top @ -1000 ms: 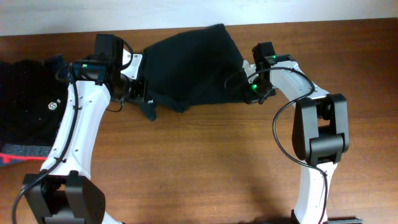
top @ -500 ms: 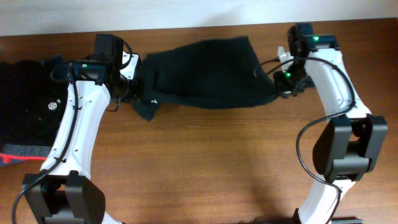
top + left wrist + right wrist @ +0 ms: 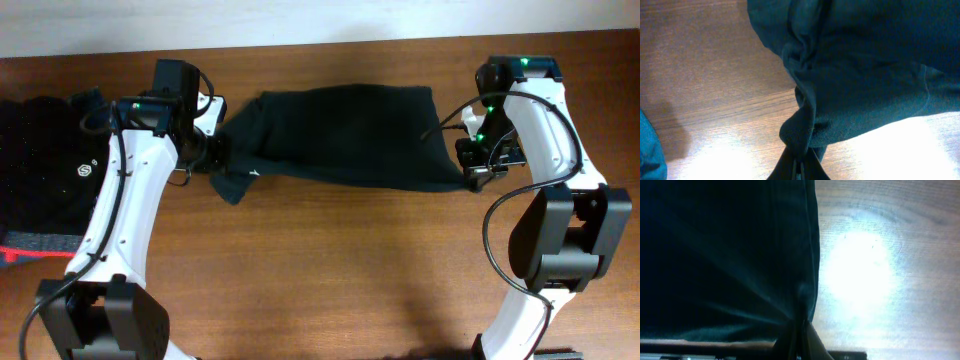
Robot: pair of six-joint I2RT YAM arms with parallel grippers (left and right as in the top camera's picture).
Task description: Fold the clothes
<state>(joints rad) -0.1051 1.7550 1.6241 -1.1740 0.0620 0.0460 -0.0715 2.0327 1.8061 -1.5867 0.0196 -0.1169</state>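
Spanning the far half of the wooden table (image 3: 330, 270), the dark garment (image 3: 350, 135) is held at its two ends by the two arms. The left arm (image 3: 125, 210) rises from its base at the near left edge and reaches away toward the far side, with its wrist bent inward toward the centre. The right arm (image 3: 545, 120) mirrors it: it climbs from the near right edge, arches over at the far side and turns its wrist back down and inward.

The left gripper (image 3: 214, 160) sits at the cloth's left end. In the left wrist view its fingers (image 3: 799, 167) are pressed together, with almost no gap, on a bunched knot of fabric. A short tail of cloth hangs below that grip toward the near side.

The right gripper (image 3: 472, 178) sits at the garment's near right corner. In the right wrist view its jaws are closed tight on the corner, and creases fan out from the pinch across the cloth. A straight hem runs away from the grip along the bare wood.

The garment's long axis runs left to right, roughly parallel to the table's far edge. It is gathered and narrow at the left grip and broadens to its full width at the right. Its near edge slopes slightly toward the viewer from left to right. Whether the middle rests on the wood or hangs just above it cannot be told.

A pile of other dark clothes (image 3: 45, 180) lies at the table's left edge, apart from the held piece.
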